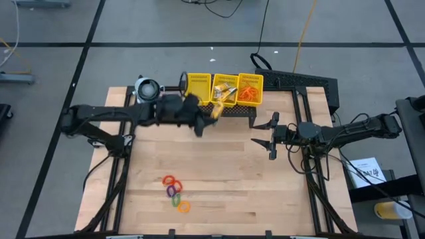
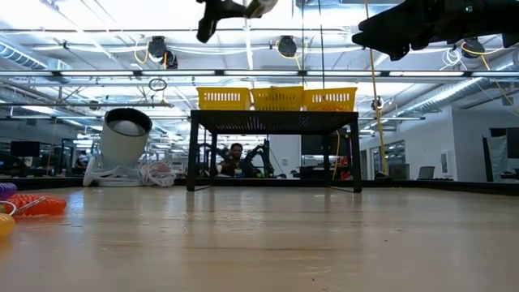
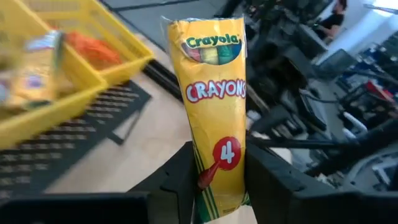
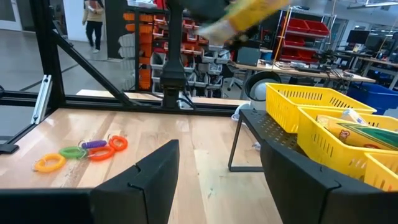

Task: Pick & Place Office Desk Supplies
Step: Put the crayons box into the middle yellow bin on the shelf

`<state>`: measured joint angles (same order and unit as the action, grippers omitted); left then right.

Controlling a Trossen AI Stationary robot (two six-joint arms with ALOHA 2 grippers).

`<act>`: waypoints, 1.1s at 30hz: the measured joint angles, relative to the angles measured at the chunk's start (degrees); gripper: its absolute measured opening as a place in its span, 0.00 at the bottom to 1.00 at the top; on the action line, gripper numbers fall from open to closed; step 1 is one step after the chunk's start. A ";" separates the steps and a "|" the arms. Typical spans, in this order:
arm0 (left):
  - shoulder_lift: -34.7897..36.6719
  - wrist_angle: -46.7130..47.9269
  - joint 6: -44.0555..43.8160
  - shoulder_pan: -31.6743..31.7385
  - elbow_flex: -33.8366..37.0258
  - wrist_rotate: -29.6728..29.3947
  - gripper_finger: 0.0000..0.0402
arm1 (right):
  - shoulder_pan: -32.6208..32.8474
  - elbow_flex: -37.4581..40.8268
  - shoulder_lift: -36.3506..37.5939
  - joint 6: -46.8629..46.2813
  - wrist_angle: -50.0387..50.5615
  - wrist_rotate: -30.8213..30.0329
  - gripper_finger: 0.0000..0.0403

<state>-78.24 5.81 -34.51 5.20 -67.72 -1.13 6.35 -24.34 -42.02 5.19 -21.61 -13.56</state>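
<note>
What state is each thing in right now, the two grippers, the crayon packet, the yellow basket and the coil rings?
Left gripper: shut on yellow Crayola crayon packet, raised.
Right gripper: open, empty.
Yellow mesh three-compartment basket: on black stand, middle and right compartments filled.
Coloured plastic coil rings: lying on table.

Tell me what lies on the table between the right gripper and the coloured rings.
Nothing: in the high view, only bare wooden table separates the open right gripper from the coloured rings.

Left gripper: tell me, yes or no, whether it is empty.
No: in the left wrist view the left gripper is shut on a yellow Crayola crayon packet, which stands up between its fingers.
</note>
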 joint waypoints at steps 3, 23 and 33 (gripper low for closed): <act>-1.31 2.30 1.19 4.39 -2.87 2.34 0.30 | 0.00 0.00 0.00 -0.01 0.00 -0.04 0.53; -21.48 19.00 15.48 15.90 -29.16 -4.74 0.31 | 0.00 0.00 -0.01 0.00 0.05 -0.13 0.53; -26.91 17.56 14.59 21.09 -29.23 -4.89 0.31 | 0.00 0.00 0.00 0.04 0.04 -0.11 0.53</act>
<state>-105.15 23.36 -19.92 26.29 -96.95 -6.02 6.35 -24.34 -42.02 5.23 -21.56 -13.67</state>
